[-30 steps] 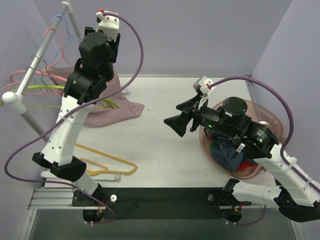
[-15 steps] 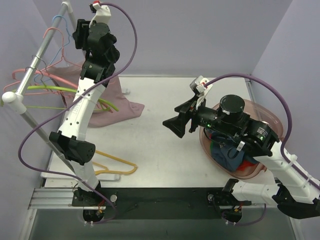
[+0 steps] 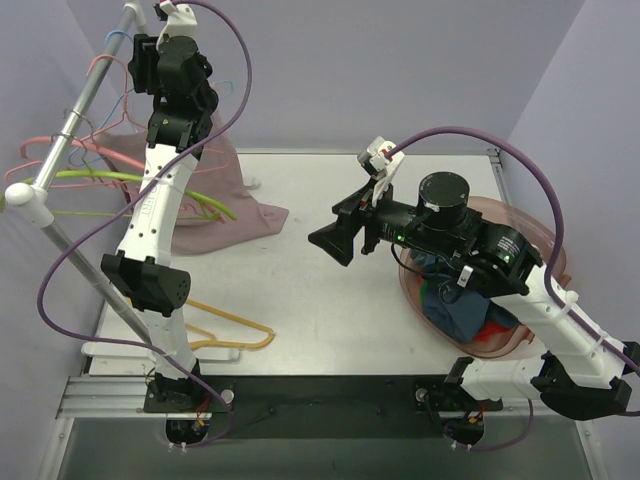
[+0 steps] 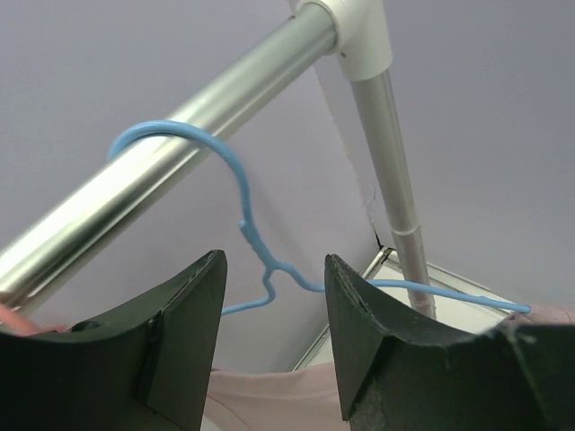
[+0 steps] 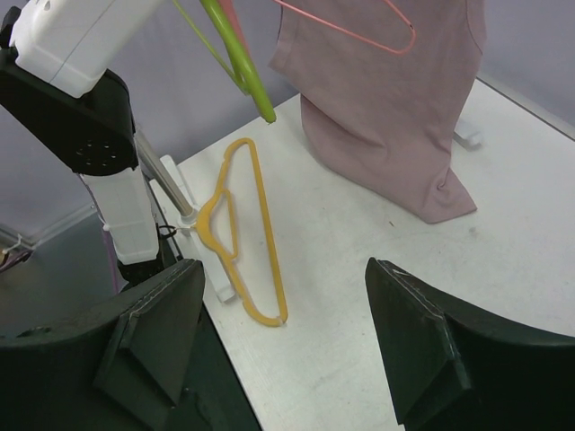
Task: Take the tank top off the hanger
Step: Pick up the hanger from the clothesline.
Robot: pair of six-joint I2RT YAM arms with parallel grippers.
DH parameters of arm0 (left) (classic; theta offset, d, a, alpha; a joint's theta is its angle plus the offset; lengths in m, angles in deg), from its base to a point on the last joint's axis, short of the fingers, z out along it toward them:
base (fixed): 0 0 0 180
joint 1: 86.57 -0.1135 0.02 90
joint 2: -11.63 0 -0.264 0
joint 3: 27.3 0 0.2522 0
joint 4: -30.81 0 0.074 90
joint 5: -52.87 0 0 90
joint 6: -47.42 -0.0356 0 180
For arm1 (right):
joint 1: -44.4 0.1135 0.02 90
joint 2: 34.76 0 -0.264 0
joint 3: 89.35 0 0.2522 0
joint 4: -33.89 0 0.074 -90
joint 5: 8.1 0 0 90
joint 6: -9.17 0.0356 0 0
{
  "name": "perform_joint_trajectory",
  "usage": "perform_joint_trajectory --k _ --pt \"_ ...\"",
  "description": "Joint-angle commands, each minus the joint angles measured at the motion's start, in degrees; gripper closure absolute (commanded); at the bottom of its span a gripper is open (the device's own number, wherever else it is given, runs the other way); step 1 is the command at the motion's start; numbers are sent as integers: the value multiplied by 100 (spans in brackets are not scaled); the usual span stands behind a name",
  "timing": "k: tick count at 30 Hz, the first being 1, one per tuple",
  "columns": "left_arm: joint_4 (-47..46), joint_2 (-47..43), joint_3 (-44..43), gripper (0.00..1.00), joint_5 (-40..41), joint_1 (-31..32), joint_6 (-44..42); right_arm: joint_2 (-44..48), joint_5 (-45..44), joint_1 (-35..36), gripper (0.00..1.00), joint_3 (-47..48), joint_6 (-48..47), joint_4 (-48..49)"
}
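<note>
We see the pink tank top (image 3: 238, 200) hanging from the metal rail (image 3: 75, 115) at the far left of the table (image 3: 330, 300), and its bottom edge lies bunched on the table top. The left pincer (image 4: 274, 265) is high up by the rail. Its two fingers stand apart and hold nothing. In the left wrist view, the thin neck of a blue hanger (image 4: 243, 206) shows in the gap between the fingers. The hook of that hanger goes over the rail. A bit of pink cloth shows low down in that view. A pink hanger (image 5: 359, 27) shows in front of the top part of the tank top, but we cannot tell for sure which hanger the tank top is on. A green hanger (image 3: 200, 205) sticks out from the rail just beside the tank top. A yellow hanger (image 3: 225, 325) lies flat on the table near the bottom of the left arm. The right pincer (image 3: 335, 243) hangs over the middle of the table and points toward the tank top, well apart from it. Its fingers are wide apart and hold nothing. Behind the right arm sits a pink basket (image 3: 545, 245) with blue and red clothes in it.
</note>
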Motion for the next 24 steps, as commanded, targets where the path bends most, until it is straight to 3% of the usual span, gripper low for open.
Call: perform_joint_trajectory --k 1,10,14,17,18,24 --pt "400 178 -399 43 -517 -184 450 -103 68 76 27 298 -104 113" --pt "453 345 -540 51 -1009 -307 469 -138 6 84 26 228 -280 113" --pt "444 249 -601 68 -1317 -316 477 -138 59 84 26 228 -262 113" --pt "479 266 -776 86 -1406 -325 521 -86 15 84 26 202 -280 104" --pt "514 275 -821 99 -1440 -342 556 -42 -3 84 26 176 -289 113" --pt "848 222 -936 100 -1818 -316 943 29 -108 84 25 61 -341 122"
